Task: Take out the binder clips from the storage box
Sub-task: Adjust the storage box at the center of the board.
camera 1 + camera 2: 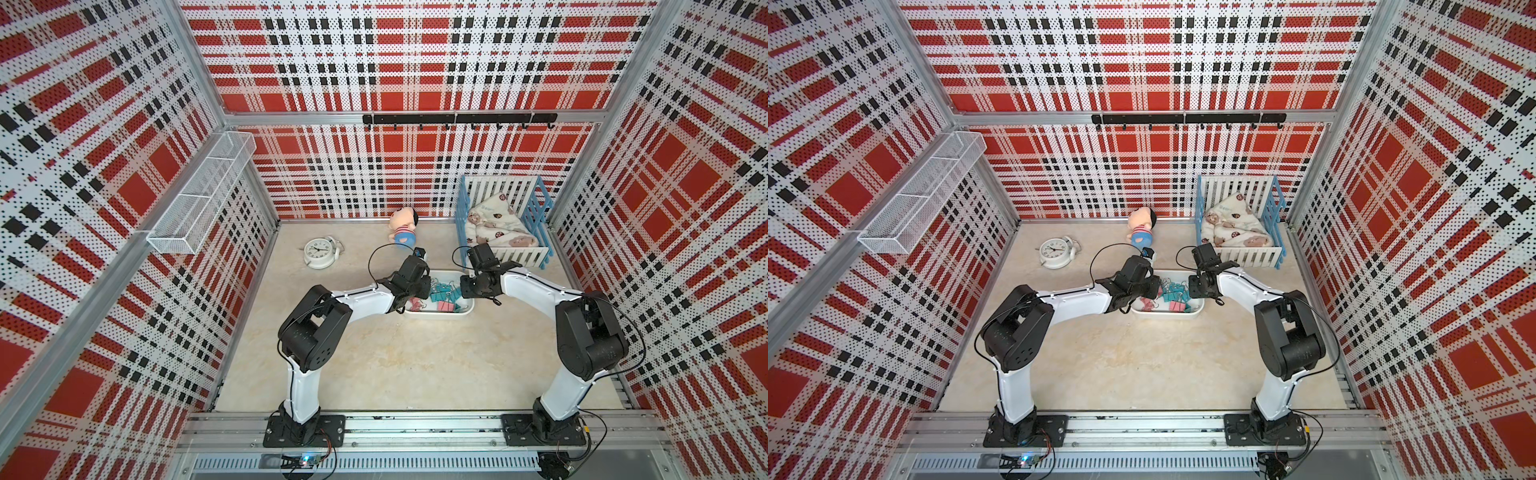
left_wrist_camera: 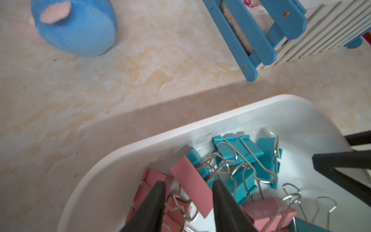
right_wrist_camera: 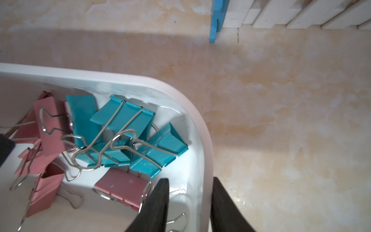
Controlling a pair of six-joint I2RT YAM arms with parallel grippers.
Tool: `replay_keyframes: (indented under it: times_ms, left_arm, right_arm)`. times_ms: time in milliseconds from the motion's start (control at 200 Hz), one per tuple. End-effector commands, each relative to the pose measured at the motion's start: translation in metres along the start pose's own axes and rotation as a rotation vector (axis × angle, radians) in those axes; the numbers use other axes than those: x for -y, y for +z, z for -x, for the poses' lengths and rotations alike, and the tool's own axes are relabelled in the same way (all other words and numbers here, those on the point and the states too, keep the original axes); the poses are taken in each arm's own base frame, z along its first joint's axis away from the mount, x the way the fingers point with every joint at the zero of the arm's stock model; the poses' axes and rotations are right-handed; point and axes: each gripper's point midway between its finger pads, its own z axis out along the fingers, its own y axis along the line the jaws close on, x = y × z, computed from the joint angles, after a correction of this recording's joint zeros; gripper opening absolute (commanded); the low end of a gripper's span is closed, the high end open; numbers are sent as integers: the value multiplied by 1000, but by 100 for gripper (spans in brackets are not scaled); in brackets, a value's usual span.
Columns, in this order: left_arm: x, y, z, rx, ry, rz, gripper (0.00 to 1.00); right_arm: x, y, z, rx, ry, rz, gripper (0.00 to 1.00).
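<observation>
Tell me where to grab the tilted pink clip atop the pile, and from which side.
I'd pinch the pink clip across its flat body's short way, coming down from above the box. It leans on the pile with that face exposed; the wire loops beside it look tangled. The left tool straddles it.

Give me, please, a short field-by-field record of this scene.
storage box: white tub with rounded corners
binder clips: pink and teal, piled inside the box
left gripper: jaws either side of a pink clip; grip unclear
right gripper: straddles the box's wall, not clamping it
nearby: alarm clock, doll, toy crib
</observation>
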Motion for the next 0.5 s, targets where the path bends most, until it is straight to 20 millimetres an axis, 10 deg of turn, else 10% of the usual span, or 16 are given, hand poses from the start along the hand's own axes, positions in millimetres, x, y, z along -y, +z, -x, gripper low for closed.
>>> replay_keyframes:
  times_ms: [0, 496]
  left_arm:
    - [3, 4, -1, -15, 6, 21, 40]
    - [4, -6, 6, 16, 70, 62, 7]
  right_arm:
    - [-8, 8, -9, -24, -13, 23, 39]
    - [-19, 11, -8, -34, -26, 48, 39]
